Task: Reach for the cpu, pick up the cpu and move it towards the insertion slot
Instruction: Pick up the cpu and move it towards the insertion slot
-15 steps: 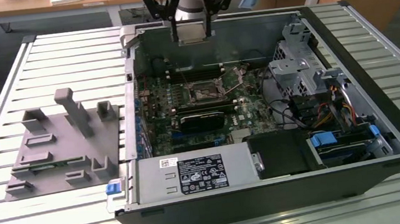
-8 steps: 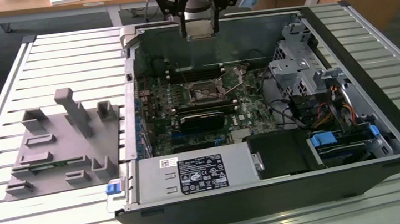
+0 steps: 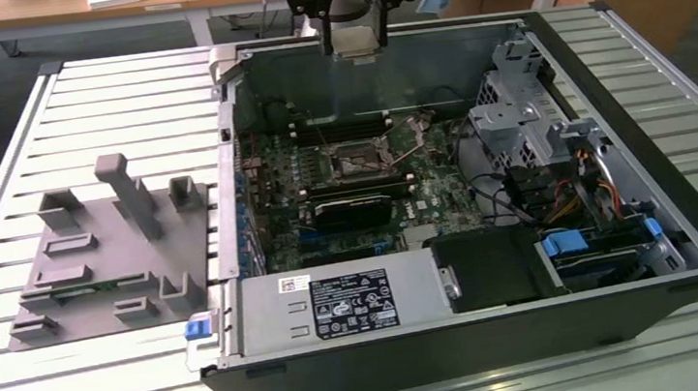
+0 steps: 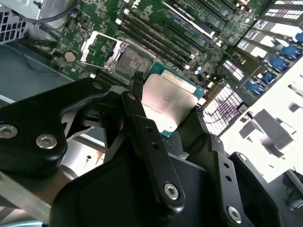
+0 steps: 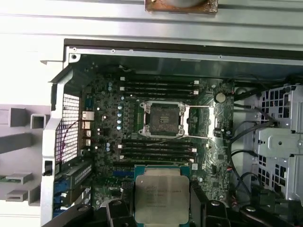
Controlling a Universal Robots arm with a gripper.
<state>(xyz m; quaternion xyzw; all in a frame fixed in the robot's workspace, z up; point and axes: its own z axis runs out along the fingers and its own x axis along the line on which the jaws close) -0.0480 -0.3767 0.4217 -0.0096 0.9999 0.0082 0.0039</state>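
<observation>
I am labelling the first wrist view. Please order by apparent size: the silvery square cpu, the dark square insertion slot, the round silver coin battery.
1. Silvery square cpu, though nearest the camera
2. Dark square insertion slot
3. Round silver coin battery

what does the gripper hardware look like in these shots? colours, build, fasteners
In the second wrist view the gripper is matte black: flat linkage bars and slim fingers joined by round silver screws, with small holes along the finger bars. A bare metal strip sits near it. In the exterior view, black struts flank a pale grey block at the arm's end.
</observation>
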